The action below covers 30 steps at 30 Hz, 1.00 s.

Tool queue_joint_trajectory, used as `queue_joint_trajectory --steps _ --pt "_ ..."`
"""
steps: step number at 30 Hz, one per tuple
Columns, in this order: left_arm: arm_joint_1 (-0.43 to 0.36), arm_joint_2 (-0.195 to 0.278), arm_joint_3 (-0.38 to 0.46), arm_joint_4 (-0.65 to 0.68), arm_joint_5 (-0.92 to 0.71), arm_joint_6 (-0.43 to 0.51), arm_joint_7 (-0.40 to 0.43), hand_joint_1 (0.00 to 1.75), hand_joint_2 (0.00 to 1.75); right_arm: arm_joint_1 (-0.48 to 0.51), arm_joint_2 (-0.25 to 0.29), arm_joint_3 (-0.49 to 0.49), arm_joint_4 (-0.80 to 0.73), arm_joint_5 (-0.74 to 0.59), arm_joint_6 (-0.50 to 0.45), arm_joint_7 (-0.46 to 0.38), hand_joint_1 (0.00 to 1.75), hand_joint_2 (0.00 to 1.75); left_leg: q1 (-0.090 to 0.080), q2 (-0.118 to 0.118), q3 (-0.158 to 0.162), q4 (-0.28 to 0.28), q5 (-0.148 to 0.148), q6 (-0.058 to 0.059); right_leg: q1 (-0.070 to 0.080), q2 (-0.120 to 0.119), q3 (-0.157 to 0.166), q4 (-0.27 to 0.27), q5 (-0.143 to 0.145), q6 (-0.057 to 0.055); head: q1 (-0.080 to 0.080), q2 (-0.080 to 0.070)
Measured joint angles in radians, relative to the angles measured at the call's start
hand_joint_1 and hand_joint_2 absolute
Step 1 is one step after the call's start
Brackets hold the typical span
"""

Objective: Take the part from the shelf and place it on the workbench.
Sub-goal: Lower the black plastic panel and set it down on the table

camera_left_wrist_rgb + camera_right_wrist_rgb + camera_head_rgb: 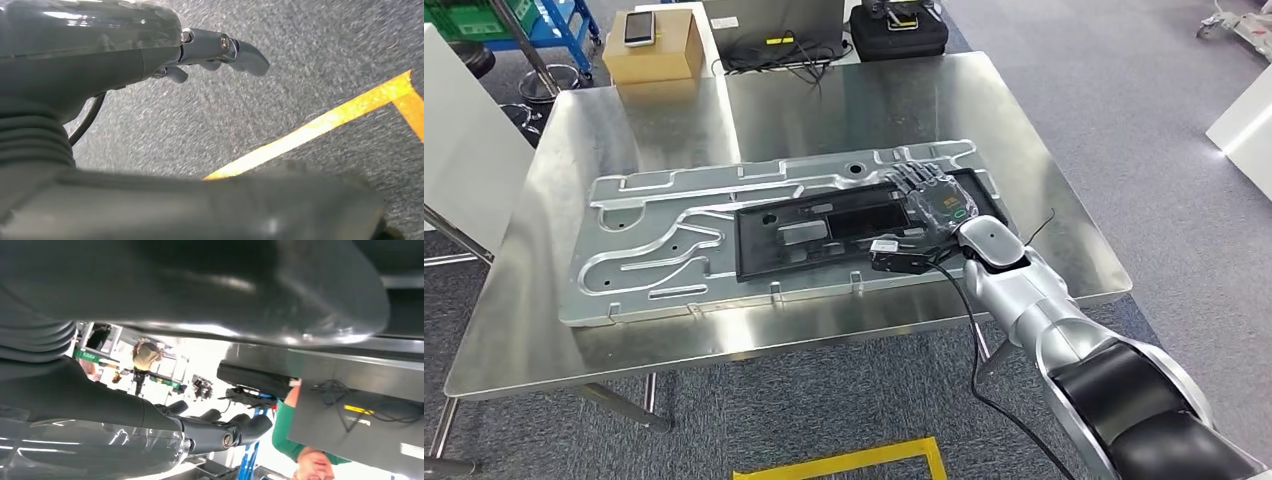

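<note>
The part, a long black rectangular panel, lies flat on a large silver plate with raised channels, on the steel workbench. My right hand lies over the panel's right end with its fingers stretched out and spread on top. In the right wrist view the dark fingers are extended with nothing seen between them and the thumb. In the left wrist view my left hand hangs over the grey carpet, fingers loose and holding nothing.
At the back of the bench are a cardboard box with a phone on it, cables and a black case. Yellow floor tape lies in front of the bench. A person's green sleeve appears beyond the bench.
</note>
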State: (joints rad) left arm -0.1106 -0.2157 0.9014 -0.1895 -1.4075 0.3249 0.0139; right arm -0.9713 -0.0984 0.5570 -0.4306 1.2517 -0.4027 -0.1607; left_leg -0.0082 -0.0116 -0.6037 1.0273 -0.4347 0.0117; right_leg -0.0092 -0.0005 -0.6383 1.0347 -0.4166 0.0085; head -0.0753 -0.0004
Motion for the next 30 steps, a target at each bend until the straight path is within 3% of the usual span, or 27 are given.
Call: queue_joint_trajectory --steps 2,3,5,7,8,9,12,13,16,17,18,21,22,23,24,26,28,30 --pt "0.002 0.001 0.004 0.0 0.004 -0.001 0.0 0.0 0.0 -0.008 0.002 -0.003 -0.002 0.004 0.001 0.002 0.0 0.0 0.0 0.001 -0.007 0.019 -0.022 -0.01 -0.005 -0.003 0.0 -0.007 0.007 -0.01 0.0 0.0" --pt "0.002 0.001 0.005 0.0 0.004 -0.002 0.0 0.0 0.0 -0.014 0.003 -0.005 -0.004 0.004 0.002 0.002 0.0 0.0 0.002 0.002 -0.02 0.054 -0.051 -0.016 -0.009 -0.005 -0.001 -0.011 0.01 -0.015 0.0 0.0" --pt "0.004 0.002 0.007 0.0 0.002 -0.002 0.0 0.0 0.0 -0.029 0.002 -0.012 -0.009 0.004 0.0 0.002 0.0 0.0 0.008 0.004 -0.061 0.174 -0.126 -0.025 -0.009 -0.006 -0.007 -0.012 0.017 -0.021 0.0 0.0" --pt "0.004 0.003 0.011 0.0 0.0 -0.003 0.0 0.0 0.0 -0.041 -0.002 -0.02 -0.017 0.005 -0.002 0.002 0.0 0.0 0.015 0.004 -0.089 0.27 -0.168 -0.033 -0.01 -0.007 -0.014 -0.011 0.023 -0.019 0.0 0.0" --pt "0.004 0.003 0.012 0.0 -0.002 -0.004 0.0 0.0 0.0 -0.044 -0.005 -0.025 -0.022 0.006 -0.003 0.002 0.0 0.0 0.018 0.004 -0.081 0.273 -0.164 -0.036 -0.012 -0.008 -0.018 -0.01 0.027 -0.016 0.0 0.0" --pt "0.004 0.003 0.013 0.0 -0.003 -0.004 0.0 0.0 0.0 -0.047 -0.01 -0.03 -0.028 0.006 -0.004 0.002 0.0 0.0 0.021 0.004 -0.052 0.23 -0.142 -0.038 -0.014 -0.008 -0.022 -0.009 0.031 -0.012 0.0 0.0" --pt "0.002 0.004 0.015 0.0 -0.007 -0.007 0.001 0.0 0.0 -0.059 -0.028 -0.049 -0.054 0.003 -0.014 0.001 0.0 0.0 0.025 0.004 0.063 0.032 -0.075 -0.038 -0.017 -0.009 -0.032 -0.004 0.043 0.005 0.0 0.0" --pt "0.001 0.004 0.015 0.0 -0.007 -0.008 0.001 0.0 0.0 -0.066 -0.035 -0.055 -0.064 0.0 -0.017 -0.001 0.0 0.0 0.024 0.003 0.076 0.003 -0.068 -0.033 -0.016 -0.009 -0.034 -0.004 0.049 0.012 0.0 0.0" --pt "0.001 0.004 0.017 0.0 -0.006 -0.009 0.004 0.0 0.0 -0.082 -0.052 -0.071 -0.088 -0.005 -0.02 -0.011 0.0 0.0 0.017 0.002 0.066 -0.003 -0.052 -0.008 -0.017 -0.008 -0.04 -0.011 0.065 0.035 0.0 0.0" --pt "0.001 0.003 0.018 0.0 -0.004 -0.009 0.003 0.0 0.0 -0.086 -0.056 -0.074 -0.093 -0.002 -0.019 -0.013 0.0 0.0 0.017 0.003 0.06 -0.005 -0.042 0.001 -0.02 -0.007 -0.048 -0.002 0.053 0.04 0.0 0.0" --pt "0.0 0.003 0.019 0.0 -0.001 -0.008 0.002 0.0 0.0 -0.09 -0.059 -0.076 -0.098 0.001 -0.017 -0.014 0.0 0.0 0.016 0.005 0.051 -0.008 -0.03 0.011 -0.022 -0.006 -0.061 0.025 0.023 0.042 0.0 0.0" --pt "0.0 0.004 0.02 0.0 0.002 -0.007 0.0 0.0 0.0 -0.098 -0.064 -0.079 -0.106 0.012 -0.013 -0.016 0.0 0.0 0.009 0.008 0.014 -0.008 0.001 0.028 -0.021 -0.004 -0.12 0.212 -0.113 0.044 0.0 0.0" --pt "0.001 0.004 0.02 0.0 0.003 -0.006 0.0 0.0 0.0 -0.099 -0.066 -0.079 -0.107 0.016 -0.013 -0.016 0.0 0.0 0.006 0.008 0.002 -0.008 0.01 0.031 -0.02 -0.004 -0.127 0.264 -0.134 0.043 0.0 0.0" --pt "0.003 0.004 0.021 0.0 0.004 -0.006 0.0 0.0 0.0 -0.1 -0.068 -0.08 -0.108 0.021 -0.012 -0.016 0.0 0.0 0.003 0.007 -0.009 -0.007 0.018 0.032 -0.019 -0.003 -0.117 0.282 -0.134 0.042 0.0 0.0" --pt "0.004 0.004 0.021 0.0 0.004 -0.005 -0.001 0.0 0.0 -0.102 -0.07 -0.08 -0.11 0.027 -0.012 -0.016 0.0 0.0 0.0 0.006 -0.021 -0.006 0.027 0.032 -0.016 -0.003 -0.089 0.261 -0.118 0.038 0.0 0.0" --pt "0.006 0.003 0.022 0.0 0.008 -0.004 -0.002 0.0 0.0 -0.112 -0.076 -0.08 -0.119 0.036 -0.012 -0.016 0.0 0.0 -0.004 0.004 -0.04 -0.003 0.042 0.029 -0.009 -0.001 0.007 0.137 -0.083 0.022 0.0 0.0" --pt "0.007 0.003 0.022 0.0 0.011 -0.002 -0.003 0.0 0.0 -0.127 -0.085 -0.082 -0.132 0.04 -0.012 -0.016 0.0 0.0 -0.006 0.004 -0.051 -0.002 0.056 0.022 0.001 0.001 0.082 0.024 -0.077 0.008 0.0 0.0" --pt "0.008 0.002 0.023 0.0 0.012 -0.002 -0.004 0.0 0.0 -0.14 -0.094 -0.084 -0.142 0.041 -0.009 -0.016 0.0 0.0 -0.004 0.003 -0.055 -0.007 0.071 0.011 0.009 0.0 0.096 -0.01 -0.074 -0.002 0.0 0.0"
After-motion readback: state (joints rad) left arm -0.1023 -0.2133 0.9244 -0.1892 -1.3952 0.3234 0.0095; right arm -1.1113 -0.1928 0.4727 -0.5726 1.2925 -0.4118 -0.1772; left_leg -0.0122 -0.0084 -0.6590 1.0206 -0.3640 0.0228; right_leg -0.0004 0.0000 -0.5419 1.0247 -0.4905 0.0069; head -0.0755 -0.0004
